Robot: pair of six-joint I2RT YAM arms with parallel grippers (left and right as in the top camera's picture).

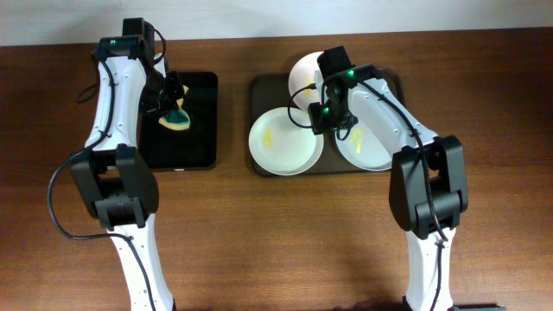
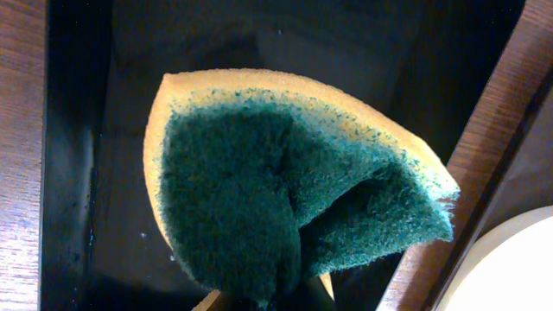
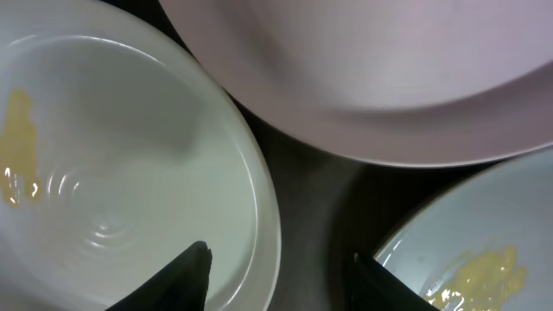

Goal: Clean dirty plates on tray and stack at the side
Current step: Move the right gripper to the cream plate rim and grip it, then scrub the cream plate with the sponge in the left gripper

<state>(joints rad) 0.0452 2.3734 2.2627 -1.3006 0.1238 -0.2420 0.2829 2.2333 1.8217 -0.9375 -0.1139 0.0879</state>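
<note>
Three white plates lie on the brown-grey tray: a front-left plate with a yellow smear, a back plate, and a right plate with a yellow smear. My right gripper is open and hovers low over the tray between them. In the right wrist view its fingers straddle the right rim of the front-left plate; the back plate and the right plate also show. My left gripper is shut on a folded yellow-and-green sponge above the black tray.
The glossy black tray lies left of the brown tray, with a narrow strip of wooden table between them. The black tray shows behind the sponge in the left wrist view, with a plate rim at its lower right.
</note>
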